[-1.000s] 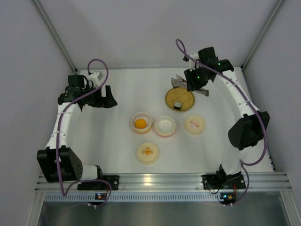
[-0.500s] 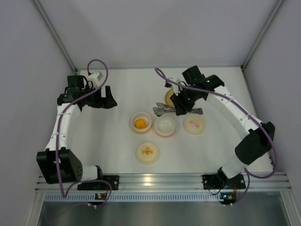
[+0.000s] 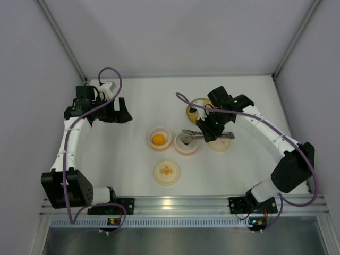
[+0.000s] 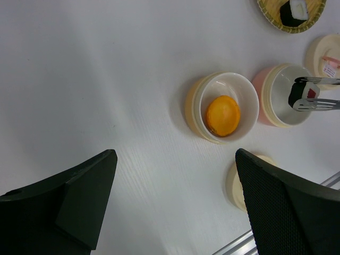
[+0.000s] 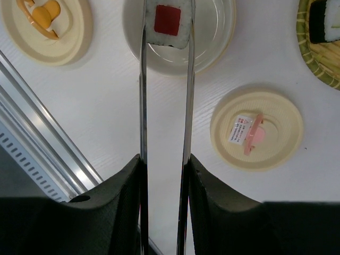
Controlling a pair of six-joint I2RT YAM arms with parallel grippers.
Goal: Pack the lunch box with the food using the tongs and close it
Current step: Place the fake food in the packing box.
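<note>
Top view: left gripper (image 3: 114, 110), jaws spread and empty, at far left over the white table (image 3: 138, 95), well apart from the dishes. Right gripper (image 3: 210, 130) is clamped on the tongs (image 3: 192, 133), which reach over the pink bowl (image 3: 194, 149). Grey walls (image 3: 170, 37) close three sides. Left wrist view: orange ball (image 4: 223, 115) in the cream bowl (image 4: 192, 103); sushi piece (image 4: 303, 93) pinched at the tong tips above the pink bowl. Right wrist view: also shows that piece's red centre; second sushi piece (image 5: 325, 21) on the bamboo tray (image 5: 311, 58); pink-handled lid (image 5: 256, 129); orange-knobbed lid (image 5: 69, 32) near the rail (image 5: 53, 122).
</note>
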